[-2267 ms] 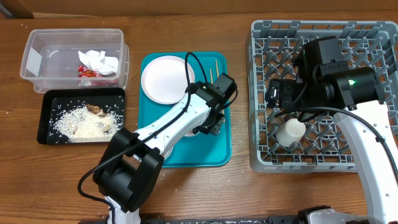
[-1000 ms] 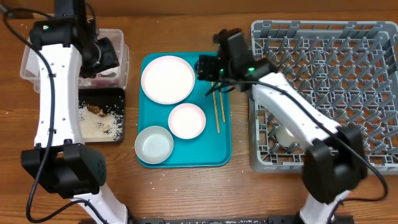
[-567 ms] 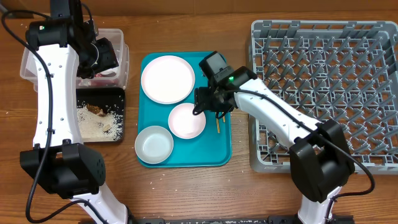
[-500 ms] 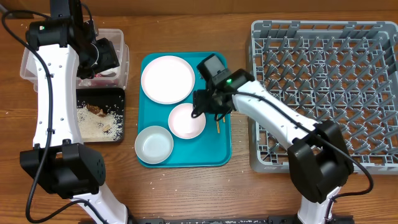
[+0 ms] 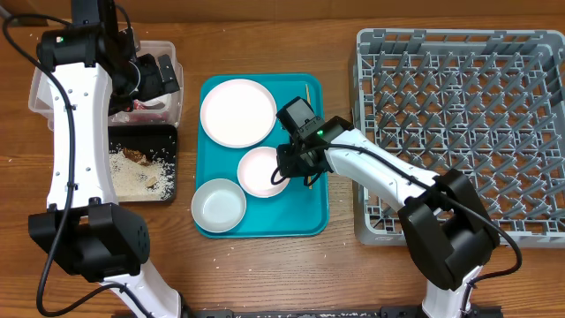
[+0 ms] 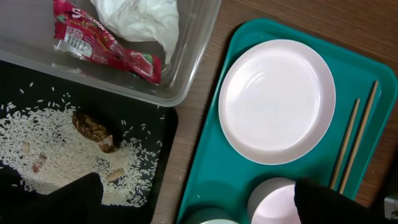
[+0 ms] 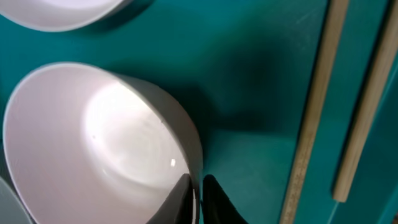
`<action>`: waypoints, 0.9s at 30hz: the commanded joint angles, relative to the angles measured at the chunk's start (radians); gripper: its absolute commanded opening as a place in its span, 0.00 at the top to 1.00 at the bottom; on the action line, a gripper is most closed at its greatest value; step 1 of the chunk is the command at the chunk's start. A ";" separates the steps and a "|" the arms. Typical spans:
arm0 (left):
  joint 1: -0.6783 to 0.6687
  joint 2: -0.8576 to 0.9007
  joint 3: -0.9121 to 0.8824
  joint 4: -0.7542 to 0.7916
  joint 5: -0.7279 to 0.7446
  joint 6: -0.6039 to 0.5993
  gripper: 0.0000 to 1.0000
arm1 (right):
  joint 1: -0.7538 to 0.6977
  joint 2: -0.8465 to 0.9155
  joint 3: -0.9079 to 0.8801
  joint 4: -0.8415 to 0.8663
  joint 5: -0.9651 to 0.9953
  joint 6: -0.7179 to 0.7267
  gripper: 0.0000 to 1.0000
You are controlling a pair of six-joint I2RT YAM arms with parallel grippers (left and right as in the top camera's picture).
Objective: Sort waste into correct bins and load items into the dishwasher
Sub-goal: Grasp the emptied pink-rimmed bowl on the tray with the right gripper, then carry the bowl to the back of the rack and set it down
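Pinching one bowl [image 7: 93, 143] beside two chopsticks [image 7: 318, 93].

teal tray [image 5: 305, 212] | white plate [image 5: 237, 112] | white bowl [image 7: 93, 143] | grey rack [image 5: 459, 88] | red wrapper [image 6: 106, 46] | black tray [image 6: 166, 149]

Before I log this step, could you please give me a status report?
Left hand open, empty, above clear tub. Right hand astride rim of white bowl, grip unconfirmed. Chopsticks alongside, not touching.

Left arm [image 5: 75, 132] stretched far forward along the left side, left gripper [image 5: 159, 75] pointed down, fingers [image 6: 68, 199] spread wide. Right arm [image 5: 380, 172] reached across to the left, elbow low, right gripper [image 5: 296, 166] pointed down, fingertips [image 7: 214, 196] nearly together, thin slit between.
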 commanded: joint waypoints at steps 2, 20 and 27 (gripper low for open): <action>0.004 -0.022 0.014 0.002 0.006 0.012 0.00 | -0.002 -0.022 -0.002 0.001 0.006 0.002 0.96; 0.004 -0.022 0.014 0.002 0.006 0.012 0.00 | -0.095 -0.378 0.201 -0.283 1.190 0.002 0.96; 0.004 -0.022 0.014 0.002 0.006 0.012 0.00 | -0.221 -0.232 0.193 0.040 1.375 -0.340 0.96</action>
